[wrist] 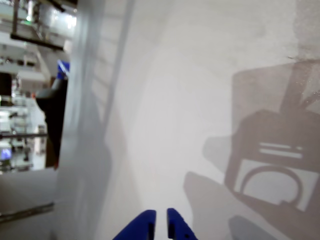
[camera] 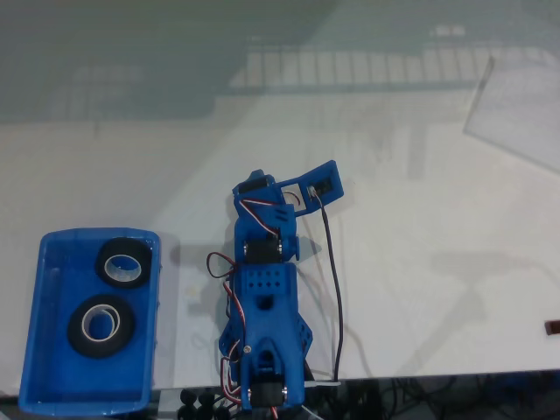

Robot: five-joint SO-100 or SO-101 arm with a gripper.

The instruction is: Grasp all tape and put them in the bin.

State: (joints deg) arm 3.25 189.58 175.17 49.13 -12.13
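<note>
Fixed view, bin: the blue bin (camera: 52,350) is seen on the white table (camera: 420,289), left of the blue arm (camera: 267,306).
Fixed view, contents: two black tape rolls are held inside, one (camera: 122,262) toward the far end, the other (camera: 101,325) nearer the middle, slightly apart.
Fixed view, surface: a clear sheet (camera: 516,109) is laid at the far right.
Wrist view, gripper: the gripper (wrist: 161,222) is seen with blue tips nearly pressed together, a thin gap between, nothing pinched.
Wrist view, surface: shadows are cast on bare tabletop; room clutter is blurred at left.

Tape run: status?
Gripper shut, empty, above bare table. Two tape rolls in the bin. Nothing in the way.
</note>
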